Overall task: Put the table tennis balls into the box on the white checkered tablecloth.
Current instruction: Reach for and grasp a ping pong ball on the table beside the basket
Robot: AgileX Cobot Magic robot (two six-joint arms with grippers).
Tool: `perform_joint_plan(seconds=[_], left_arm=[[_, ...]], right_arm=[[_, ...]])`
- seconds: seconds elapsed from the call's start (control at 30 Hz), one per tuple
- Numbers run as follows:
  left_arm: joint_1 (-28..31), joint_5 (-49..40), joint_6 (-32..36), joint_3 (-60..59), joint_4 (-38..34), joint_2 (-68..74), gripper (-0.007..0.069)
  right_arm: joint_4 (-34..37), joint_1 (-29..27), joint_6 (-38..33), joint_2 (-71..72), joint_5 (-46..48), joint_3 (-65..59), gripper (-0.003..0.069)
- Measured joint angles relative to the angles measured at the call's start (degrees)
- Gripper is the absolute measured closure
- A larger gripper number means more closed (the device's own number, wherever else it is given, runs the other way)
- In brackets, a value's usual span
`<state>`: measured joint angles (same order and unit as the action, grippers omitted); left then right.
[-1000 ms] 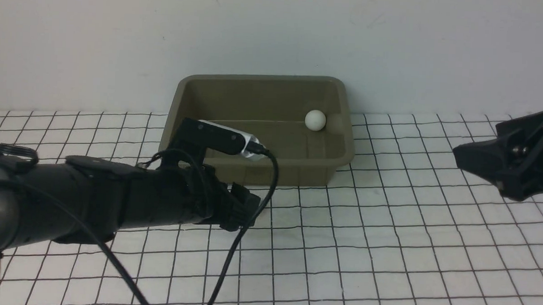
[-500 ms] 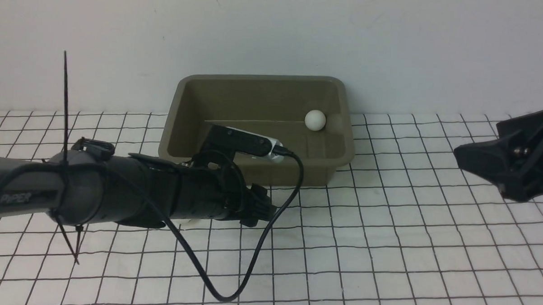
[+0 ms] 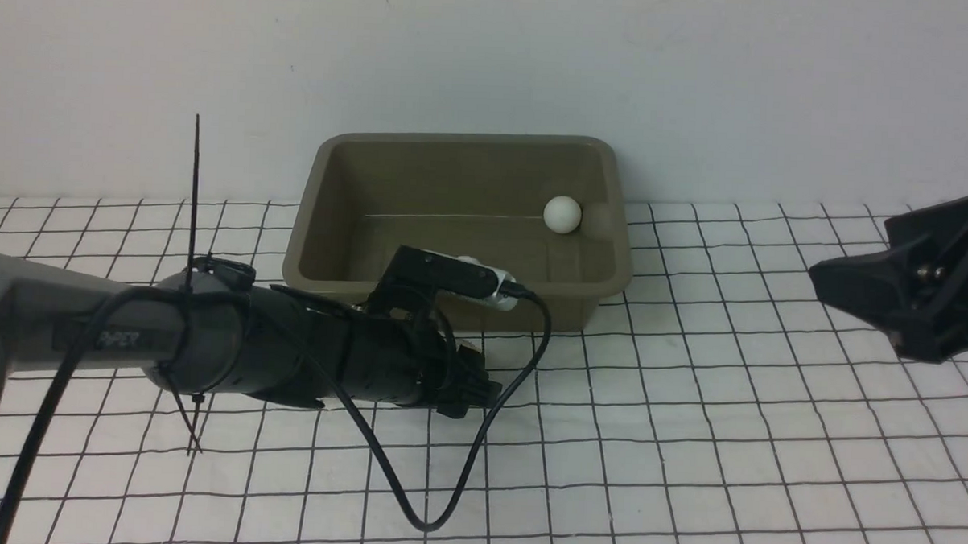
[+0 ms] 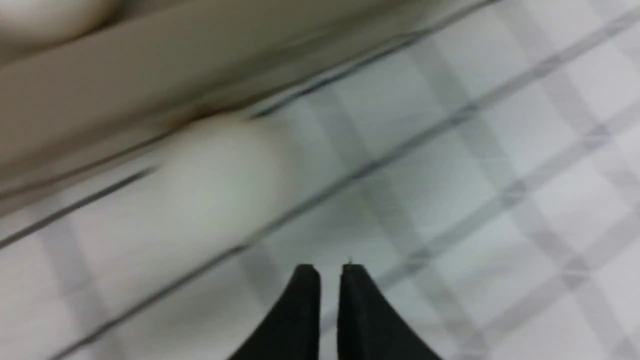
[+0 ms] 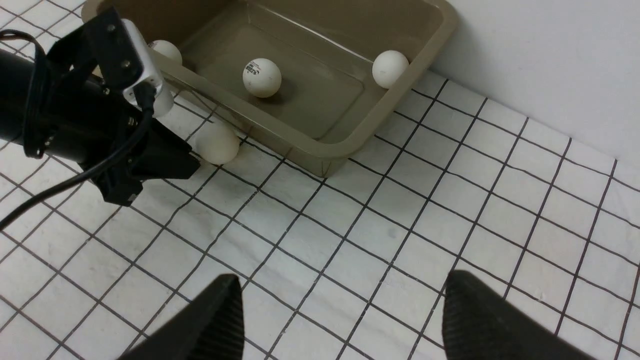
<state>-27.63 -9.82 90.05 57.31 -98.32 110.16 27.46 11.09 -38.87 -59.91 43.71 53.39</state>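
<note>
Resting against the outer front wall of the box (image 5: pixel 295 142), one table tennis ball (image 5: pixel 217 144) lies on the white checkered tablecloth (image 5: pixel 400 225), just ahead of the left pincer (image 4: pixel 327 272). Its jaws are pinched together on nothing, so this looks like a missed grab. Three more table tennis balls (image 5: pixel 261 77) already lie inside the box. The right pincer (image 5: pixel 340 300) hangs wide open and empty, well apart, probably to leave room.

The box (image 3: pixel 464 139) sits far back on the tablecloth (image 3: pixel 687 440). Inside it lie the corner ball (image 3: pixel 562 213) at far right, the middle ball (image 5: pixel 261 77) centrally, and the left ball (image 5: pixel 166 50) by the front wall. The outer ball (image 5: pixel 217 144) lies on the cloth just before that wall, apparently touching it.
</note>
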Motion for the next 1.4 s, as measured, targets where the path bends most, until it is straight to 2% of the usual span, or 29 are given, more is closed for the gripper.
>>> perform_joint_plan(seconds=[0.13,0.37,0.43,0.57,0.8,0.9,1.03,1.1,1.2,1.23,1.27,1.3,1.4], left_arm=[[-1.52,-9.91,1.25,0.0,3.27,-2.46,0.0621],[-3.18,-25.63,1.74,0.0,5.87,-6.19,0.0629],[-3.22,-27.31,1.86,0.0,5.72,-7.18,0.0629],[-3.22,-26.73,3.17,0.0,4.69,-9.05,0.0629],[-3.22,-20.44,5.99,0.0,2.93,-11.82,0.0629],[-3.22,-20.22,5.71,0.0,3.03,-11.93,0.0627],[-3.22,-19.72,2.09,0.0,6.15,-11.93,0.0603],[-3.22,-18.52,-1.21,0.0,9.72,-11.93,0.0573],[-3.22,-14.4,-11.95,-0.25,22.14,-11.93,0.047],[-3.22,-13.61,-14.9,-0.32,25.37,-11.93,0.042],[-3.22,-13.51,-16.08,-0.37,26.52,-11.93,0.0411],[-3.22,-12.64,-20.82,-0.44,30.54,-11.93,0.0322],[-2.91,-12.14,-28.02,-0.44,35.97,-11.93,0.0162]], right_arm=[[0.0,0.0,-0.7,0.0,0.0,0.0,0.0174],[-0.06,0.0,-1.09,0.0,0.0,0.0,0.0174],[-0.06,0.0,-1.13,0.0,0.07,0.0,0.0174],[-0.06,0.0,-1.2,0.0,0.39,0.0,0.0174],[-0.06,0.0,-1.2,0.0,1.27,0.0,0.0174],[-0.25,0.0,-1.2,0.0,1.27,0.0,0.0174],[-0.25,0.0,-1.2,0.0,1.32,0.0,0.0174],[-0.25,0.0,-1.25,0.0,1.32,0.0,0.0174],[-0.3,0.0,-1.48,0.0,1.32,0.0,0.0174],[-0.3,0.0,-1.54,0.0,1.32,0.0,0.0174],[-0.3,0.0,-1.63,0.0,1.32,0.0,0.0174],[-0.42,0.0,-1.96,0.0,1.32,0.0,0.0174],[-0.42,0.0,-2.39,0.0,1.32,0.0,0.0174]])
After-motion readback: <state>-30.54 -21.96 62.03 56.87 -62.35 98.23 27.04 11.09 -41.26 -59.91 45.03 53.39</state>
